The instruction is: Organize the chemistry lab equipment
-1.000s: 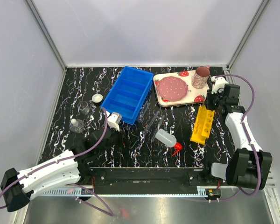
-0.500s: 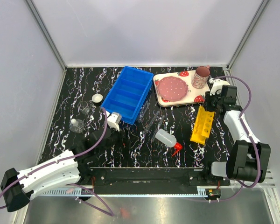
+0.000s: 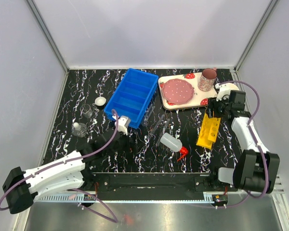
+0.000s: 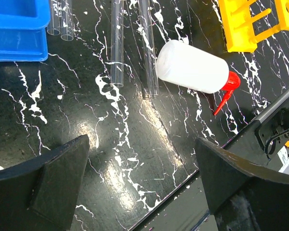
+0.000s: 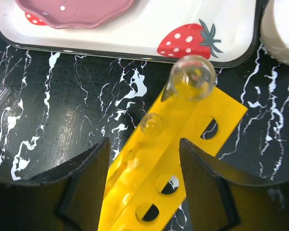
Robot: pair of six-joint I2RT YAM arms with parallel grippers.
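Note:
The yellow holed rack [image 3: 208,130] lies right of centre; in the right wrist view [image 5: 183,144] two clear tubes [image 5: 192,77] sit on its pegs. My right gripper [image 3: 216,109] [image 5: 143,144] is open, its fingers on either side of the rack's far end, holding nothing. The squeeze bottle [image 3: 171,142] [image 4: 192,66] lies on its side, its red nozzle [image 4: 226,89] pointing to the near edge. Clear tubes [image 4: 116,43] lie loose beside it. My left gripper [image 3: 124,130] [image 4: 142,144] is open and empty above bare table, short of the tubes. Two glass beakers [image 3: 88,110] and a tiny white dish [image 3: 100,101] stand at the left.
A blue divided bin [image 3: 131,97] [image 4: 14,24] stands at centre back. The strawberry tray [image 3: 198,98] [image 5: 135,33] with a pink plate, and the pink mug [image 3: 208,79], sit at back right. A cream bowl edge [image 5: 282,29] shows by the rack. The table's front rail [image 4: 274,113] is near.
My left gripper has moved only slightly, still near the blue bin and tubes. My right gripper has barely moved, still over the rack's far end.

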